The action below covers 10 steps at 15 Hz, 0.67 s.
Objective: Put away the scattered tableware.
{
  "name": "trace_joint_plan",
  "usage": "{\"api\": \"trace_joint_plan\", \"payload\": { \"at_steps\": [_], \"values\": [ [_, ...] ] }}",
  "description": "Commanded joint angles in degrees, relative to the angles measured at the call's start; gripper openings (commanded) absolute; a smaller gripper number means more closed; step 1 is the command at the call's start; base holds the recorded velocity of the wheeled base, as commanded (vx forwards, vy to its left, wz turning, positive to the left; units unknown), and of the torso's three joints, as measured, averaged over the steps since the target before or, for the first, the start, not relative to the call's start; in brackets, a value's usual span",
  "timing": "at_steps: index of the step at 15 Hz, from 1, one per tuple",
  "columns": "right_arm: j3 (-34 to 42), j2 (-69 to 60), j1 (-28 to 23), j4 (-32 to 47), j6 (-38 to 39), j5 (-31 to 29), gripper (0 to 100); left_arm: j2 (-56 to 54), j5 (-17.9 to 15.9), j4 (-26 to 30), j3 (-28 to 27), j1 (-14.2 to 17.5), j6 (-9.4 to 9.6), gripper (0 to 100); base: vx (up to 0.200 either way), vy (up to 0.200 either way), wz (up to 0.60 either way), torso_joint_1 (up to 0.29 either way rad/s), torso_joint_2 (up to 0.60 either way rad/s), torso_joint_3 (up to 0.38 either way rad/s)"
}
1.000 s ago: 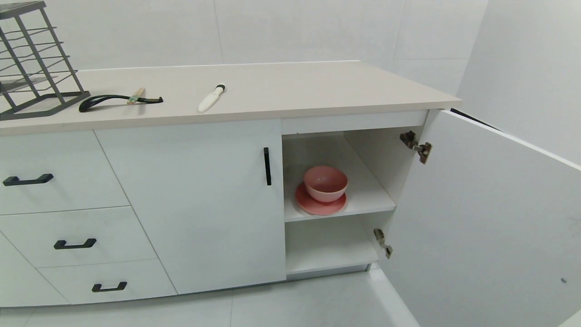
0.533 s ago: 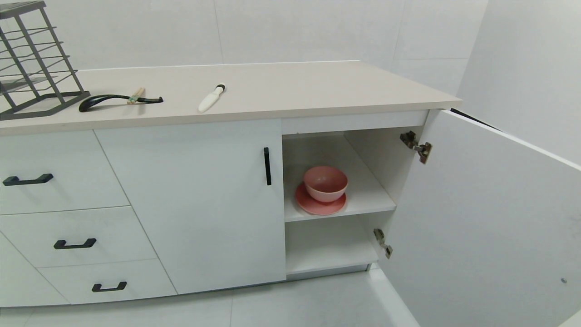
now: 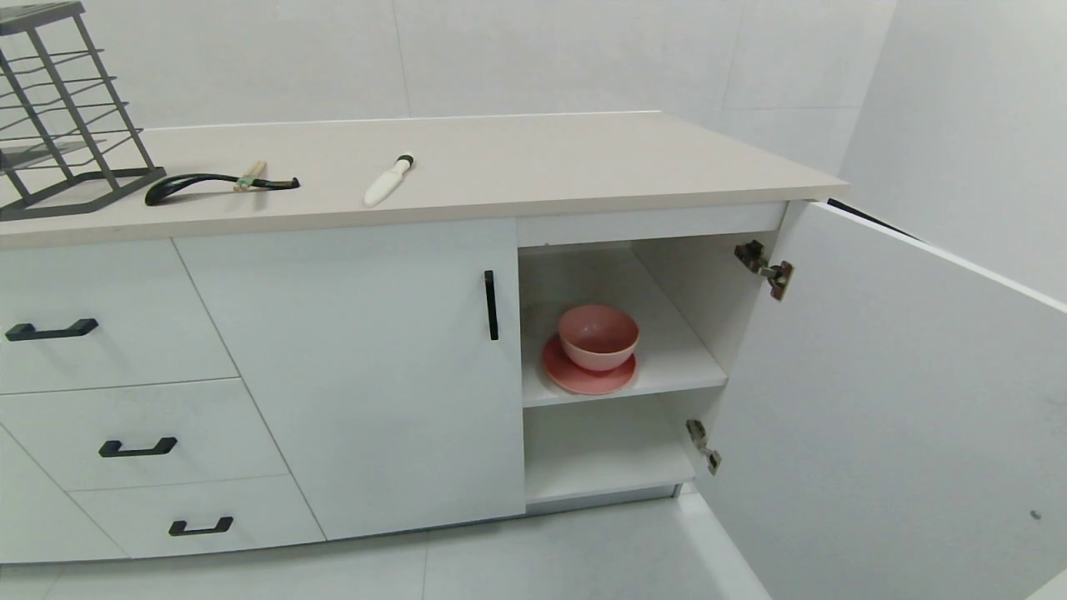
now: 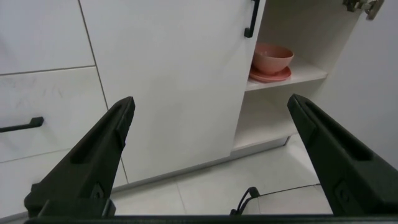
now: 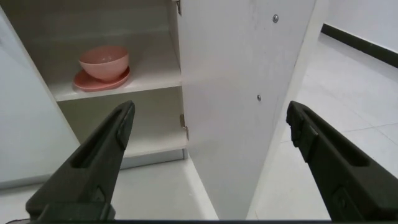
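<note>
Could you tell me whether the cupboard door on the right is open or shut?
Open: the door stands swung out, its hinges bare, and the pink bowl inside shows.

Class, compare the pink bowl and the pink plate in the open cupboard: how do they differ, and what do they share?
The pink bowl is deep and rounded; the pink plate is flat and shallow. The bowl sits on top; the plate lies beneath it, on the shelf. The plate is wider than the bowl's foot, its rim showing around it. Both are pink and upright.
</note>
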Motion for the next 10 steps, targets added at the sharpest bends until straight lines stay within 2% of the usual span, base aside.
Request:
{"api": "trace_joint_plan", "payload": {
  "at_steps": [1,4,9,10],
  "values": [
    [0.13,-0.16,0.01,0.02,-0.07,-0.02,100,0.0,0.05,0.05,0.0,0.01,0.11,100,0.0,0.0,0.0,0.0,0.0,0.0],
    [0.13,-0.16,0.01,0.02,0.02,-0.02,100,0.0,0.22,-0.04,0.0,0.01,0.02,100,-0.2,0.0,0.0,0.007,0.0,0.001],
    [0.13,-0.16,0.01,0.11,-0.16,-0.02,100,0.0,0.4,-0.04,0.0,0.01,-0.42,100,0.0,-0.2,0.0,0.001,0.0,0.001],
    [0.04,-0.16,-0.08,0.11,-0.25,0.07,0,0.0,0.66,-0.04,0.0,0.01,-0.59,100,0.0,-0.2,0.0,0.002,0.0,0.007]
  ]
}}
